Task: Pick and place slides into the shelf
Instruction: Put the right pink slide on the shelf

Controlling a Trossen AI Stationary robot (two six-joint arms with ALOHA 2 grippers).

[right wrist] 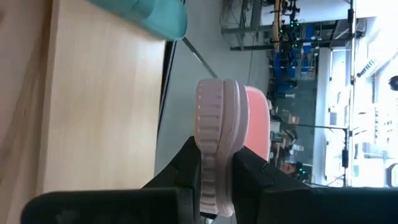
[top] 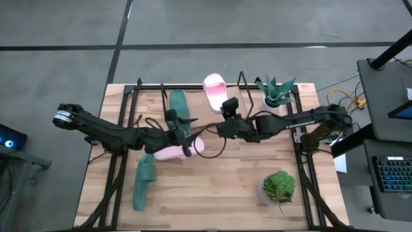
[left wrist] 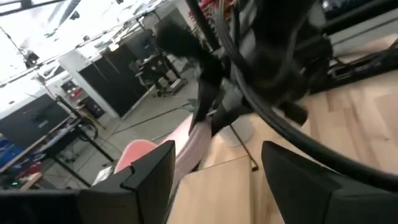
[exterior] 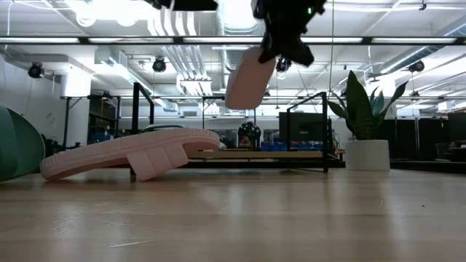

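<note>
Right hand (top: 223, 127) pinching pink slide (top: 214, 93) at frame centre, left hand (top: 187, 145) seemingly wide beside second pink slide (top: 177, 150), wooden table (top: 212, 180), workshop behind.

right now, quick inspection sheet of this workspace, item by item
surface: wooden table, bare in the middle front
job's things: one teal slide on the shelf; one pink slide held over the shelf; second pink slide lying mid-table; second teal slide front left on the table
clutter: two potted plants, one at the back right, one front right
grippers: right gripper shut on the raised pink slide's edge; left gripper open, by the pink slide on the table
cables: black cables along both arms; yellow cable off the table's right
surroundings: concrete floor, keyboard on a desk to the right
</note>
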